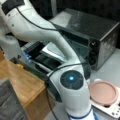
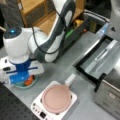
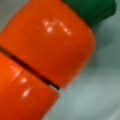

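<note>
Where it fills the wrist view, carrot (image 3: 45, 57) diagonal, green top (image 3: 92, 10) upper right.

Claw hidden; carrot (image 3: 45, 57) cropped by wrist view.

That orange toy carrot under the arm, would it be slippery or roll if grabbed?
Probably slippery: the carrot has glossy highlights. Its rounded body might roll in the pale green plate. The dark seam across it suggests it could split into two pieces.

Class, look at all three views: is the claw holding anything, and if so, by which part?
It cannot be told. The claw's fingers are hidden. The wrist view shows only a toy carrot close up, lying in a pale green bowl; no grip on it is visible.
</note>
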Motion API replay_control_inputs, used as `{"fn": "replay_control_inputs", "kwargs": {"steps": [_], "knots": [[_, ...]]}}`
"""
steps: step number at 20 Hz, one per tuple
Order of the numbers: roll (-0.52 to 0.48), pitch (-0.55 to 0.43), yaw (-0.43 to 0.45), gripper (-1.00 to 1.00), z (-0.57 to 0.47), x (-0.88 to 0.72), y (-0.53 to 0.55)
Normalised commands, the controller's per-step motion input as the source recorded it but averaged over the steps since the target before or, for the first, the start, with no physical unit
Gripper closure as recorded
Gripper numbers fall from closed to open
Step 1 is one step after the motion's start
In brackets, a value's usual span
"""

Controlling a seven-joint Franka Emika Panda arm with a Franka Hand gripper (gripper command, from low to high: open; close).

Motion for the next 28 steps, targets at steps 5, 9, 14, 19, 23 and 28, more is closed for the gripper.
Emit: {"fn": "replay_control_inputs", "kwargs": {"steps": [5,9,14,19,23,28], "knots": [[0.132,0.059,-0.036,-1.00,-0.38,0.20,0.03],[0.167,0.087,-0.040,-1.00,-0.43,0.22,0.04],[0.208,0.122,-0.059,-1.00,-0.45,0.24,0.01],[0.279,0.164,-0.091,-1.00,-0.48,0.28,-0.01],[0.302,0.190,-0.114,1.00,-0.50,0.31,-0.02],[0.283,0.167,-0.120,1.00,-0.56,0.37,-0.02]]}}
